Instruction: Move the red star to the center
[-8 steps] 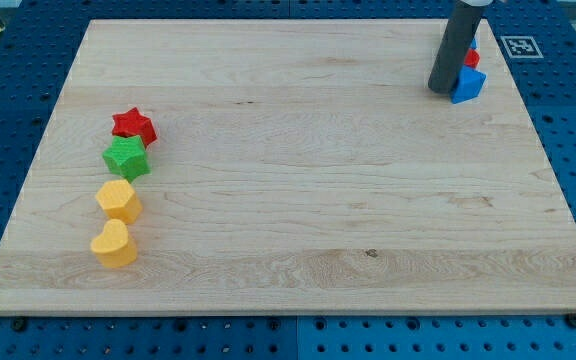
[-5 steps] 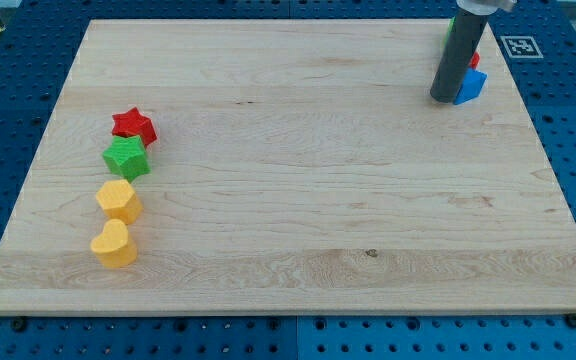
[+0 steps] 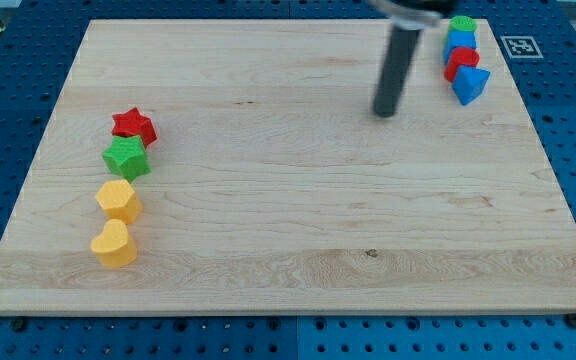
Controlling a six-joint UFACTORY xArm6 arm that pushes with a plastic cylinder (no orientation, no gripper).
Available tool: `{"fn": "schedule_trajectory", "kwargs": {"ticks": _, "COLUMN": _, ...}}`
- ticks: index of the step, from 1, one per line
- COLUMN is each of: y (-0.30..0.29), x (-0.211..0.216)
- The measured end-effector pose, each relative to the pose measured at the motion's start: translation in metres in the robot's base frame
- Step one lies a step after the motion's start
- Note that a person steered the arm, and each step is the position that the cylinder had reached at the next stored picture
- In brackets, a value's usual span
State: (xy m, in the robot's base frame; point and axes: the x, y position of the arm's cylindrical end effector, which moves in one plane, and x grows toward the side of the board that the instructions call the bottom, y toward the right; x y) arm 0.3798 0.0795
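the task is barely begun, as far as you can judge: the red star [image 3: 134, 126] sits near the wooden board [image 3: 288, 290]'s left edge, well apart from the centre, and my tip is not touching it. all of the push is left to do.

going left to right for you: at the view's left there is a column of four blocks. the red star is uppermost, the green star [image 3: 126, 157] is just below and touching it or nearly so, then a yellow block [image 3: 118, 200], then a second yellow block [image 3: 114, 244], heart-like in shape. the middle of the board holds no block. further right, toward the view's top, my tip [image 3: 384, 113] rests on bare wood, slightly blurred, well apart from the red star and touching no block. at the far right top corner you see a tight stack-like row: a green block [image 3: 461, 24], a blue block [image 3: 460, 42], a red block [image 3: 462, 62] and a blue triangular block [image 3: 471, 85].

there are no fingers to spread or press together here; the rod holds nothing and touches nothing.
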Motion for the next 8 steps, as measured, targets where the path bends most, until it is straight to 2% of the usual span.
{"fn": "schedule_trajectory", "kwargs": {"ticks": 3, "y": -0.324, "x": -0.018}}
{"fn": "schedule_trajectory", "kwargs": {"ticks": 4, "y": -0.357, "x": -0.001}}
{"fn": "schedule_trajectory", "kwargs": {"ticks": 6, "y": -0.354, "x": 0.036}}
{"fn": "schedule_trajectory", "kwargs": {"ticks": 8, "y": -0.305, "x": 0.032}}
